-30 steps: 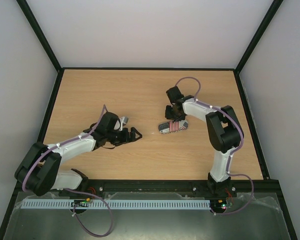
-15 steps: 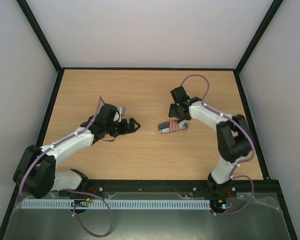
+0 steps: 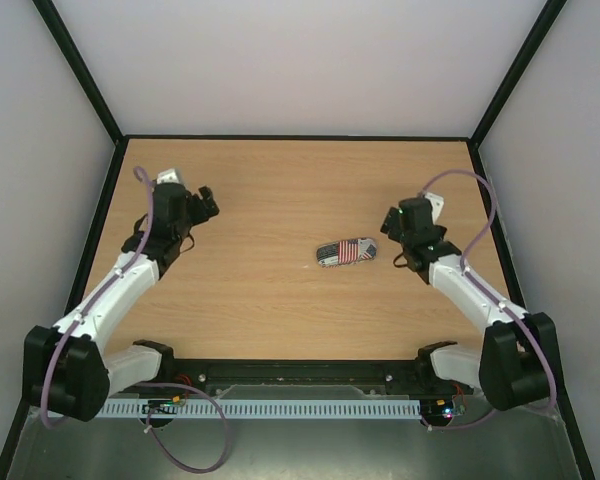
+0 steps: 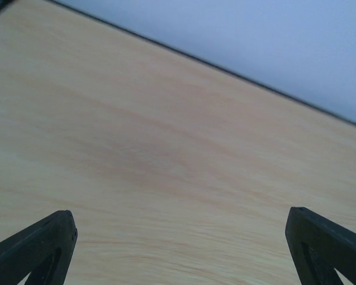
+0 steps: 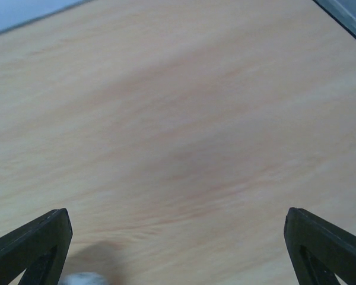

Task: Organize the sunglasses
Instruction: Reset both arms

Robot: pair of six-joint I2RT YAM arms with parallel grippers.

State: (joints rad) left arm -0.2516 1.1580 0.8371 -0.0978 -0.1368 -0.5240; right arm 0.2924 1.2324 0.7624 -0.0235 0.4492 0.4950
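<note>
The sunglasses are out of view in every frame. A closed oval flag-patterned case (image 3: 346, 251) lies flat on the wooden table (image 3: 280, 300), right of centre. My right gripper (image 3: 392, 238) (image 5: 177, 214) hovers just right of the case, apart from it, open with only bare wood between its fingers. My left gripper (image 3: 202, 203) (image 4: 179, 217) is far off at the table's left side, also open and holding nothing.
A black frame rims the table (image 3: 300, 137), with white walls behind and on both sides. A pale blurred thing (image 5: 80, 278) shows at the bottom edge of the right wrist view; I cannot tell what it is.
The right gripper opened, let go of the case and pulled back to the right. The left arm swung from the middle to the far left. The case stayed where it was.
</note>
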